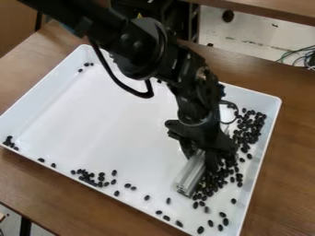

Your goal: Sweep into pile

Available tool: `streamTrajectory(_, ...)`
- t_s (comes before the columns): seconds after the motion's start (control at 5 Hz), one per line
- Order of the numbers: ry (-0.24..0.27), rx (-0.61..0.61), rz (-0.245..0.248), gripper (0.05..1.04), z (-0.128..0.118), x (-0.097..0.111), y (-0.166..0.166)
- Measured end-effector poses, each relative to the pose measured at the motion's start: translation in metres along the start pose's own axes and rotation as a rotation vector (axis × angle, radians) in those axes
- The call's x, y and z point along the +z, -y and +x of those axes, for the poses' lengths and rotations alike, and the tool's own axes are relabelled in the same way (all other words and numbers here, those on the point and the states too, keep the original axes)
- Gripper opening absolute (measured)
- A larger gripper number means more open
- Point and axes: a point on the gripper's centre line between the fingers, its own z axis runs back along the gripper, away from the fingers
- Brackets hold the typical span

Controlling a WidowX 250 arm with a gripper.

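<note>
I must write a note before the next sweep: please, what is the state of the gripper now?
Gripper: closed on the metal bar, with black beans beside the bar.

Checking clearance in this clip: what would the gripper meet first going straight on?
The gripper, holding the metal bar, would likely meet black beans or the tray floor first; depth is unclear.
</note>
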Motion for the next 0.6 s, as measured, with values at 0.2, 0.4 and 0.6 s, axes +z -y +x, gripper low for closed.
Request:
streamTrajectory(0.2, 0.001, 0.073, 0.006, 0.363, 0.01, 0.005, -0.002)
streamTrajectory(0.4, 0.006, 0.162, 0.002, 0.363, 0.012, 0.011, -0.025)
streamTrajectory(0.6, 0.004, 0.216, 0.063, 0.363, 0.01, 0.021, -0.052)
